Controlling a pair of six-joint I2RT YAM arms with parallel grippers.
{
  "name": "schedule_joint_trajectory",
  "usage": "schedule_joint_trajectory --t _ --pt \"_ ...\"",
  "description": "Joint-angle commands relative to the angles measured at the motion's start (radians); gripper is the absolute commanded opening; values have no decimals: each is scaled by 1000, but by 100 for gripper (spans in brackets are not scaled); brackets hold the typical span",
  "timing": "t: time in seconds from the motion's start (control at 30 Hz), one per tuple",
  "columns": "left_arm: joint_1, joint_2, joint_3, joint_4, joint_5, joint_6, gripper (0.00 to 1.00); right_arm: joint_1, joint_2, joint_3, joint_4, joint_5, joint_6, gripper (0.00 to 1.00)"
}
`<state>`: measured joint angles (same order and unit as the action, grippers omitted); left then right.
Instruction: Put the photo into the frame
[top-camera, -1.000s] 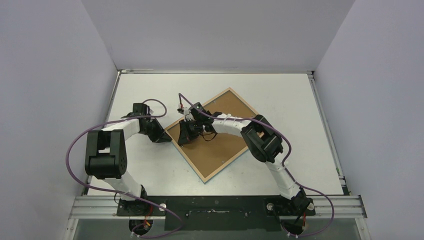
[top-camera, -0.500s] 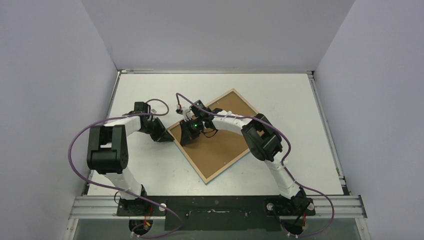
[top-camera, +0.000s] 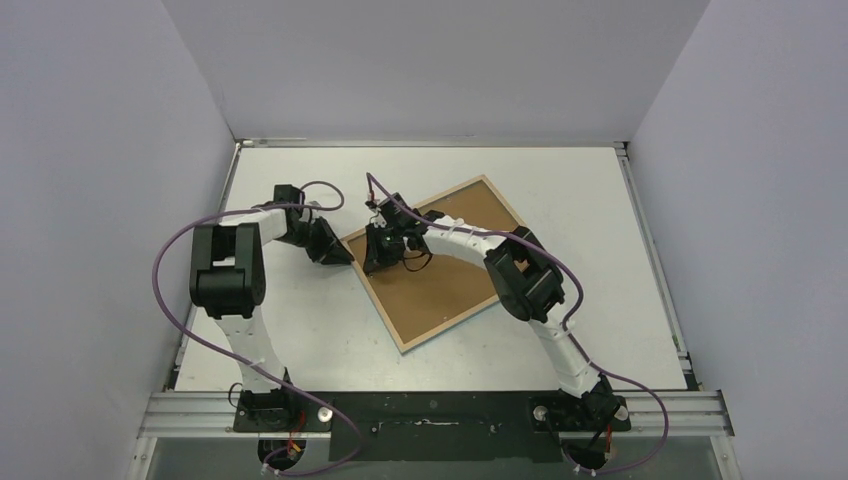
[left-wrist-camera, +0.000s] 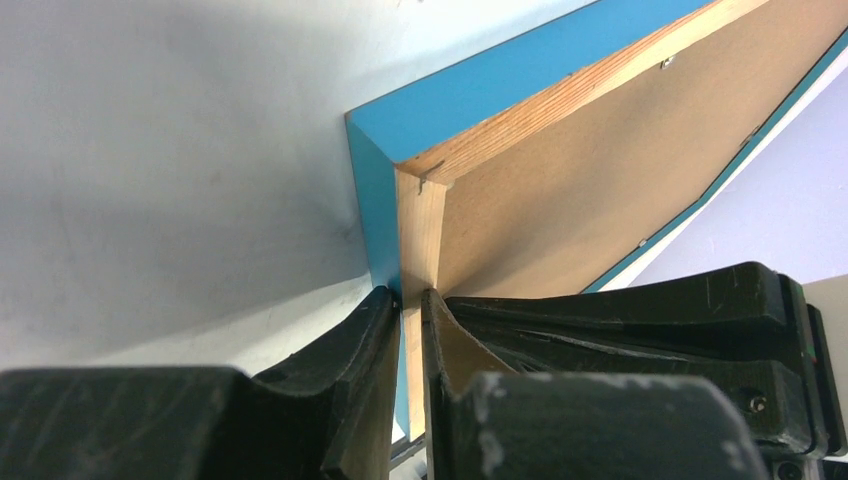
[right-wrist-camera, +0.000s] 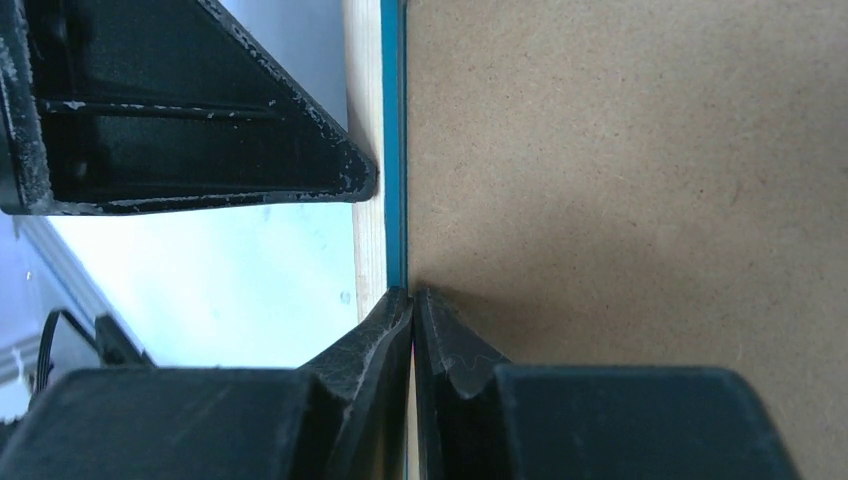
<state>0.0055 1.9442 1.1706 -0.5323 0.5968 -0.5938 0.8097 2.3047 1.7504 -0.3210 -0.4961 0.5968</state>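
The frame (top-camera: 450, 325) lies back-up and askew in mid-table, its brown backing board (top-camera: 445, 265) on show. My left gripper (top-camera: 340, 253) is at the frame's left corner. In the left wrist view the gripper (left-wrist-camera: 410, 297) is shut on the wood-coloured rim, next to the turquoise front (left-wrist-camera: 480, 90). My right gripper (top-camera: 372, 264) rests on the left rim just beside it. Seen from the right wrist, this gripper (right-wrist-camera: 412, 293) is shut, tips at the seam between the frame's rim (right-wrist-camera: 370, 230) and the backing board (right-wrist-camera: 620, 150). The photo is hidden.
Pale walls close in the white table (top-camera: 600, 200) on three sides. A metal rail (top-camera: 440, 410) with both arm bases runs along the near edge. Purple cables (top-camera: 170, 290) loop beside the left arm. My left gripper's finger (right-wrist-camera: 200, 110) shows close by in the right wrist view.
The frame has turned clockwise, its left corner shifting toward the far side. Both grippers moved with that corner, away from the bases, and the left arm swung further in.
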Motion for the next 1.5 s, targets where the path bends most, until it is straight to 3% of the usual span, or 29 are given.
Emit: schedule_joint_trajectory --t 0.0,0.23,0.33,0.43,0.6,0.83,1.2,1.47 --pt "-15 114 68 140 -102 30 12 39 65 36 -27 177 77 8" --pt "-15 181 138 117 -136 34 12 -3 54 104 -115 422 179 20" --pt "-14 203 159 99 -146 43 13 -31 72 127 -109 393 198 30" --pt "-13 222 186 77 -153 53 13 -45 85 114 -52 297 218 33" --pt "-13 244 221 58 -164 58 13 -46 110 83 37 170 245 31" --pt "-13 252 230 49 -165 64 13 -51 125 64 41 110 231 19" --pt "-13 261 250 40 -164 63 13 -63 52 -5 -36 149 150 18" --pt "-13 264 256 36 -167 68 13 -63 36 -39 -15 72 143 15"
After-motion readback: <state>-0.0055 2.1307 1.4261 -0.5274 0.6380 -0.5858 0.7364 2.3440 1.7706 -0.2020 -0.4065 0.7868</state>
